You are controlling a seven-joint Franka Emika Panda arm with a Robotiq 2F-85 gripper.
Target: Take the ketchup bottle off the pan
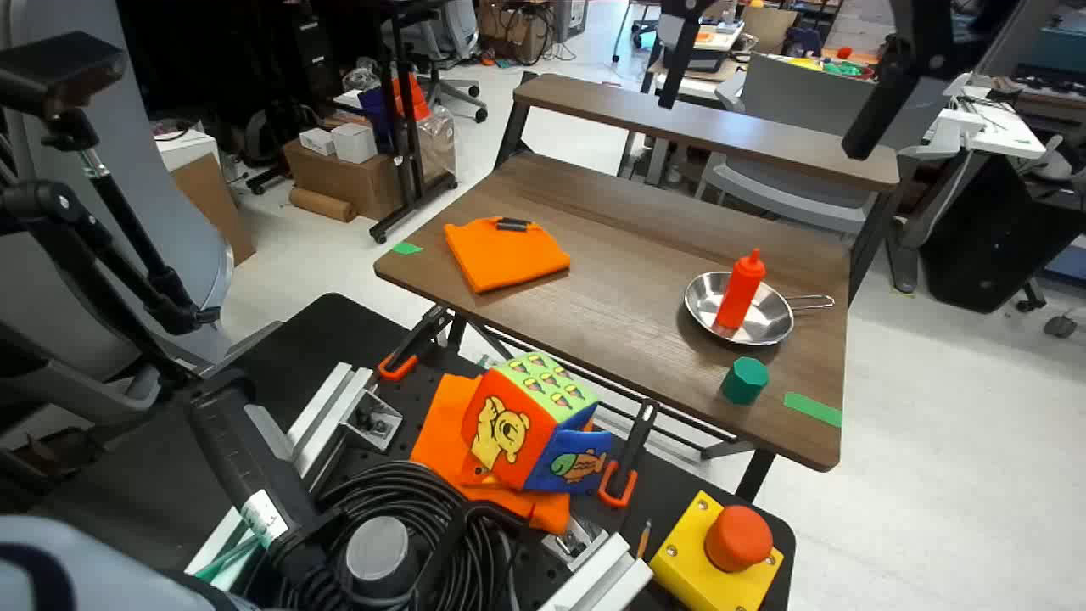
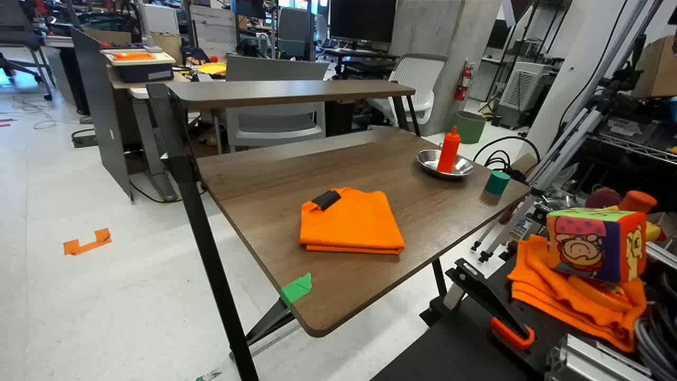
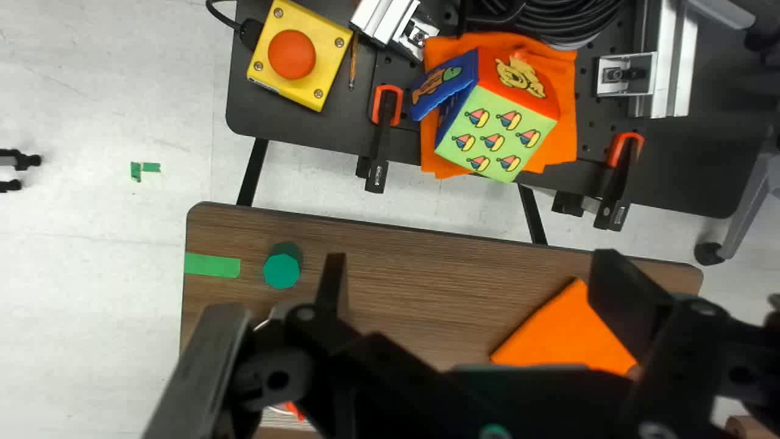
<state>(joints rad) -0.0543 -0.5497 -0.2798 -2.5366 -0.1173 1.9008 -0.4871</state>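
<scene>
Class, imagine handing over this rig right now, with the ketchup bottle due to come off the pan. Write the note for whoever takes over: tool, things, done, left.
Tool: open, empty, high above the table.
Things: the ketchup bottle stands upright in the pan; a small green object sits beside the pan, apart from it.
Done: no part of the removal shows; the ketchup bottle is not yet gripped.
Left: come down, grip the ketchup bottle, lift it off the pan, set it down, let go.
</scene>
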